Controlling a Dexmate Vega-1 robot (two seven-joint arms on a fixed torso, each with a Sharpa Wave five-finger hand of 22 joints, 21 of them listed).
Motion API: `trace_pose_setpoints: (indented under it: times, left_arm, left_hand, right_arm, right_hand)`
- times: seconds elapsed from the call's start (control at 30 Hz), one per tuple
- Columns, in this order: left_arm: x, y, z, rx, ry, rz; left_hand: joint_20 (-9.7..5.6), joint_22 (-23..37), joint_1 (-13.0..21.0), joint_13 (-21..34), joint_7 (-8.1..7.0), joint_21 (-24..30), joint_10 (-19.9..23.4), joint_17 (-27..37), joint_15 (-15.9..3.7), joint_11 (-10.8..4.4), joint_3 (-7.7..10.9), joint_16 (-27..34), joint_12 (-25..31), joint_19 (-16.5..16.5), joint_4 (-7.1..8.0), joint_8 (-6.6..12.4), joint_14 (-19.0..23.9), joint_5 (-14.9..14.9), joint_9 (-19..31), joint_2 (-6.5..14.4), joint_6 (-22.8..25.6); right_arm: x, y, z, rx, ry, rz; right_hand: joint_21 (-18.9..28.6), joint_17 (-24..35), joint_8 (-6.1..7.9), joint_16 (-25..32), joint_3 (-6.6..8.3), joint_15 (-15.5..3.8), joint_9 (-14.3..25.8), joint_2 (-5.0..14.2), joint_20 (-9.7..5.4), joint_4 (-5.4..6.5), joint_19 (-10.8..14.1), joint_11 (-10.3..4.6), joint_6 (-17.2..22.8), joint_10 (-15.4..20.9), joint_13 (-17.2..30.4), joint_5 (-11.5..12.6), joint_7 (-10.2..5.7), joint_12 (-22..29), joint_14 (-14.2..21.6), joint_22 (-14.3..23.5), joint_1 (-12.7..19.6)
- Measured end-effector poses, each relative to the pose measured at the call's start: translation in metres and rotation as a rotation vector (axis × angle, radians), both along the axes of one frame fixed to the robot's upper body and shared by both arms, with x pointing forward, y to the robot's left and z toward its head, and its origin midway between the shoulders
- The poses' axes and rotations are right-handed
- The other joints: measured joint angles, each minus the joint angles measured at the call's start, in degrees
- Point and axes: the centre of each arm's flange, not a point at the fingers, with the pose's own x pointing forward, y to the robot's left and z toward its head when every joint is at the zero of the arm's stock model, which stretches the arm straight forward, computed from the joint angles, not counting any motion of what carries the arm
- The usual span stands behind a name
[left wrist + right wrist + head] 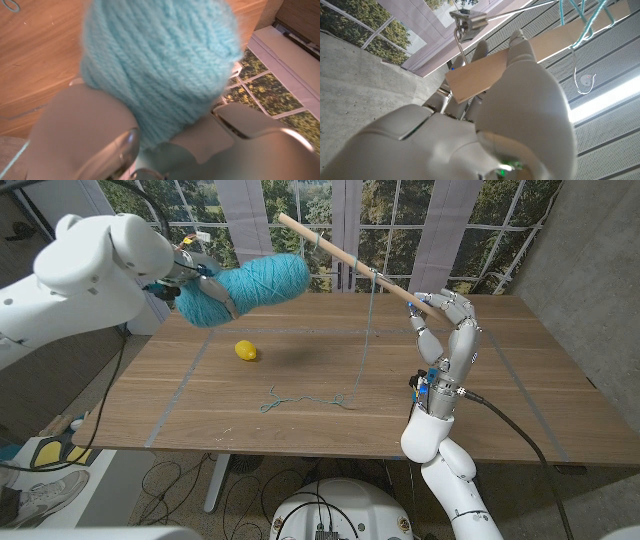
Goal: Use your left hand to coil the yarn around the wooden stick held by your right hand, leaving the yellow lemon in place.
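Head view: left hand (205, 285) aloft around yarn (250, 285).

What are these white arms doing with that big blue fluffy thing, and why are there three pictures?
They belong to a robot with two arms, standing at a wooden table. The wide picture comes from a camera on its head. The other two come from cameras on its wrists, looking along each robot hand, so they look tilted. The left robot hand holds a ball of blue yarn up in the air. The right robot hand holds a wooden stick. A yarn strand hangs from the stick, and its loose end lies in squiggles on the table. A little yellow lemon sits there too.
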Motion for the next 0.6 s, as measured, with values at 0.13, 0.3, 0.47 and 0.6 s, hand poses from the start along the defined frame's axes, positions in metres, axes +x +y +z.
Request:
trace_pose_setpoints:
  times: [0.13,0.3,0.47,0.6]
  left_arm:
    - [0.01,-0.007,-0.012,0.012,0.047,-0.038]
    - [0.017,-0.014,-0.022,0.022,0.088,-0.08]
    - [0.022,-0.023,-0.032,0.034,0.133,-0.129]
    - [0.025,-0.025,-0.039,0.035,0.159,-0.153]
  left_hand:
    - [0.0,-0.24,-0.05,-0.01,0.0,0.0,0.0,0.31,0.0,0.0,0.0,-0.07,0.0,0.0,0.0,-0.4,0.0,0.0,0.14,0.05,0.0]
    - [0.0,-0.23,-0.05,0.01,0.0,0.0,0.0,0.39,0.0,0.0,0.0,-0.18,-0.16,0.0,0.0,-0.42,0.0,0.0,0.14,0.05,0.0]
    - [0.0,-0.1,-0.05,0.04,0.01,0.0,0.0,0.41,0.0,0.0,-0.01,-0.19,-0.17,0.0,0.01,-0.42,0.0,0.0,0.13,0.05,-0.01]
    - [0.0,-0.24,-0.05,0.02,0.01,0.0,0.0,1.56,0.0,0.0,-0.01,-0.62,-0.18,0.0,0.01,-0.43,0.0,0.0,0.36,0.05,-0.01]
  right_arm:
    - [0.004,-0.001,0.006,0.004,0.03,-0.005]
    - [0.008,0.0,0.014,-0.008,0.066,-0.013]
    - [0.013,0.002,0.021,-0.033,0.102,-0.022]
    - [0.021,-0.003,0.025,-0.028,0.158,-0.045]
  right_hand:
    - [0.0,0.0,-0.04,0.0,0.0,0.0,0.18,0.0,0.0,0.0,0.0,0.0,-0.01,0.0,0.15,-0.01,0.0,-0.12,0.0,0.0,0.0]
    - [0.45,0.0,-0.04,0.0,-0.17,0.0,0.27,0.07,0.0,0.17,0.0,0.01,-0.01,-0.01,0.16,-0.05,0.0,-0.21,0.0,0.0,1.13]
    - [0.45,0.0,-0.04,0.0,-0.16,0.0,0.27,0.07,-0.32,0.17,-0.31,0.02,-0.02,-0.02,0.16,-0.06,0.0,-0.22,0.0,0.0,1.13]
    - [0.45,0.27,-0.28,0.0,-0.16,0.0,0.27,0.08,-0.31,0.17,-0.31,0.11,-0.02,-0.11,0.16,-0.06,-0.01,-0.23,0.0,0.0,1.13]
